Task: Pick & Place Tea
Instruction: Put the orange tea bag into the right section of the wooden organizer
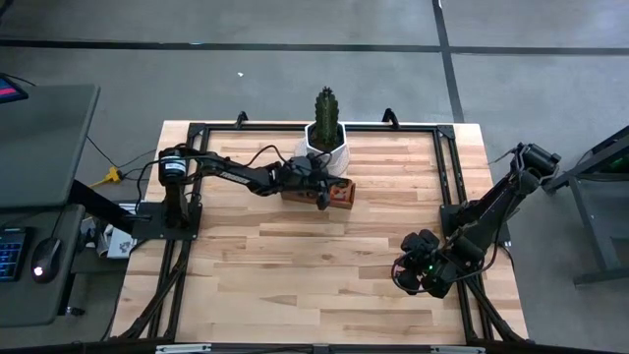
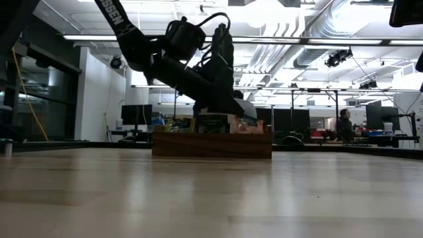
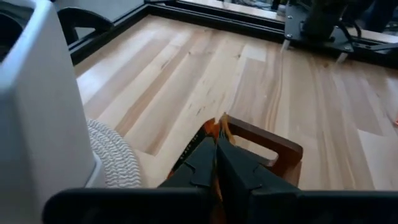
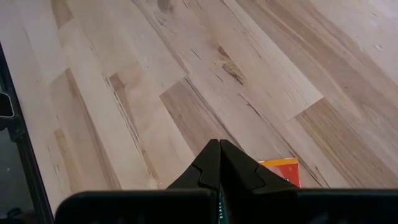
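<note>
The brown wooden tray (image 1: 340, 197) stands mid-table in front of a potted cactus (image 1: 326, 133). In the low view the tray (image 2: 211, 145) holds upright sachets: yellow-green (image 2: 180, 123), dark (image 2: 213, 123) and orange-red (image 2: 248, 125). My left gripper (image 1: 316, 185) reaches down into the tray's top (image 2: 226, 106) and is shut on an orange sachet (image 3: 217, 126). My right gripper (image 1: 415, 275) hangs over the table's near right part, shut (image 4: 219, 147), with an orange sachet (image 4: 283, 170) showing beside one finger. My left gripper pinches the orange sachet's upper edge (image 3: 218, 124) between its two fingertips, slanting down from the table's left. The sachet stands on edge over the tray's end compartment (image 3: 267, 146); its lower part is hidden by the fingers. My right gripper is shut on nothing; beyond it lies an orange sachet, whose corner (image 4: 287, 167) sticks out sideways past one finger.
The white cactus pot (image 3: 37, 106) on a woven mat (image 3: 115, 155) stands close beside my left gripper, on the tray's far side. A black frame (image 1: 447, 177) borders the tabletop. Bare wood lies between the tray and my right gripper. A person (image 2: 344, 125) stands far off in the room.
</note>
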